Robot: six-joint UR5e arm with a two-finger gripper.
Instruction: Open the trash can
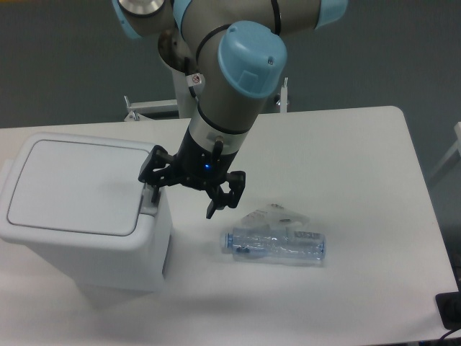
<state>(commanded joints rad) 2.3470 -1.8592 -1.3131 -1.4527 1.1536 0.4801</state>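
Observation:
The trash can [79, 216] is a large white boxy bin on the left of the table, its flat lid [75, 186] lying closed. A grey latch button [149, 201] sits on its right rim. My gripper [182, 202] hangs open at the bin's right edge. One finger [153, 192] points down right at the latch button, and I cannot tell whether it touches. The other finger [213, 206] hangs over bare table beside the bin. Nothing is held between the fingers.
A clear plastic bottle [277, 245] lies on its side on the table, right of the bin and just below-right of the gripper, with crumpled clear wrap [277, 215] behind it. A black object [450, 310] shows at the bottom right corner.

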